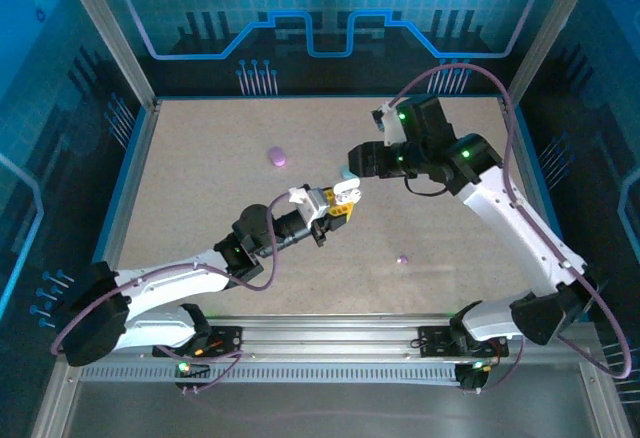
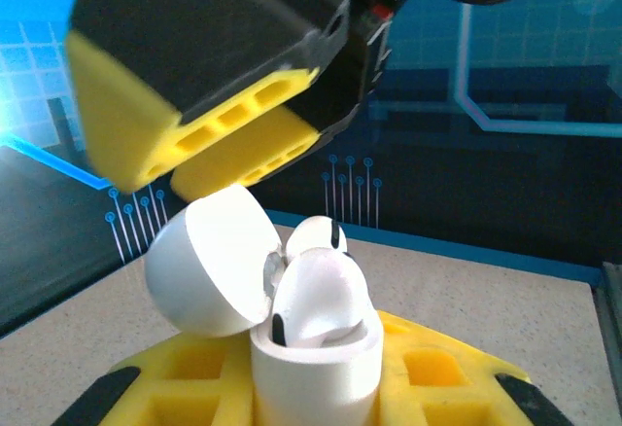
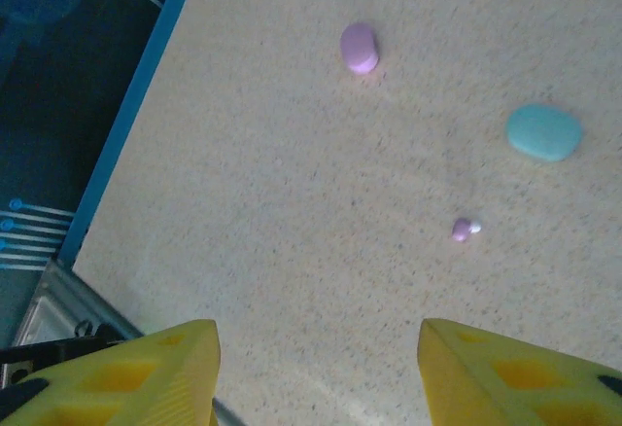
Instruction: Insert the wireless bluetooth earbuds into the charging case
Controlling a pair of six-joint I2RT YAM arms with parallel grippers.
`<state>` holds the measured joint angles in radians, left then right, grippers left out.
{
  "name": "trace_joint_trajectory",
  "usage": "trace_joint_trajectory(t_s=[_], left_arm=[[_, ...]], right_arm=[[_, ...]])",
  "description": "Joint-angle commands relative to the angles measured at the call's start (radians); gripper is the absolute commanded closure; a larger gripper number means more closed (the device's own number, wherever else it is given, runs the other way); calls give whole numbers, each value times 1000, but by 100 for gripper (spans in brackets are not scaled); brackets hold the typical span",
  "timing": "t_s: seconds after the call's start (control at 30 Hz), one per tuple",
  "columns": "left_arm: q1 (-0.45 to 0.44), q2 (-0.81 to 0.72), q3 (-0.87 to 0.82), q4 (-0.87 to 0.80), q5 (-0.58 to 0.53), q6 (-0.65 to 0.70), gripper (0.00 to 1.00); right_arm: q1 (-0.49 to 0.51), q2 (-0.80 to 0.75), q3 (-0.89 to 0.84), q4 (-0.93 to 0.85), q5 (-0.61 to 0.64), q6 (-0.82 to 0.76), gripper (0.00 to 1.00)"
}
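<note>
The left gripper (image 1: pixel 335 206) is clamped on the white charging case (image 2: pixel 313 368), holding it upright over the middle of the table (image 1: pixel 200 208) with its lid swung open. Two white earbuds (image 2: pixel 321 295) sit in it. The nearer one looks proud of its socket, though the close view makes that hard to judge. The right gripper (image 1: pixel 363 161) hangs close over the case, fingers apart and holding nothing. The next loose piece is probably the purple earbud (image 1: pixel 402 257), which lies on the table nearer than both grippers and to their right — the right arm is closer. Its long axis is too small to read. The purple case (image 1: pixel 277 157) lies to the far left — well apart from that earbud.
</note>
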<state>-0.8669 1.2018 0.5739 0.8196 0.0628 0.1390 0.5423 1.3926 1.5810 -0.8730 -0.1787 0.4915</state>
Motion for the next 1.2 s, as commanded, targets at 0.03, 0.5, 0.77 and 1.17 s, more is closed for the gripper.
trace_joint_trajectory(t_s=[0.03,0.5,0.77,1.17], left_arm=[[-3,-28,30,-13,44,28,78],[-1,-37,26,-10,-11,26,78],[2,-36,27,-8,-26,14,78],[8,-32,30,-11,-36,5,77]], right_arm=[[-9,43,61,-83,-96,-29,43],[-10,56,48,-142,-182,-89,47],[-9,36,30,-153,-197,-102,49],[-10,19,19,-156,-191,-103,49]])
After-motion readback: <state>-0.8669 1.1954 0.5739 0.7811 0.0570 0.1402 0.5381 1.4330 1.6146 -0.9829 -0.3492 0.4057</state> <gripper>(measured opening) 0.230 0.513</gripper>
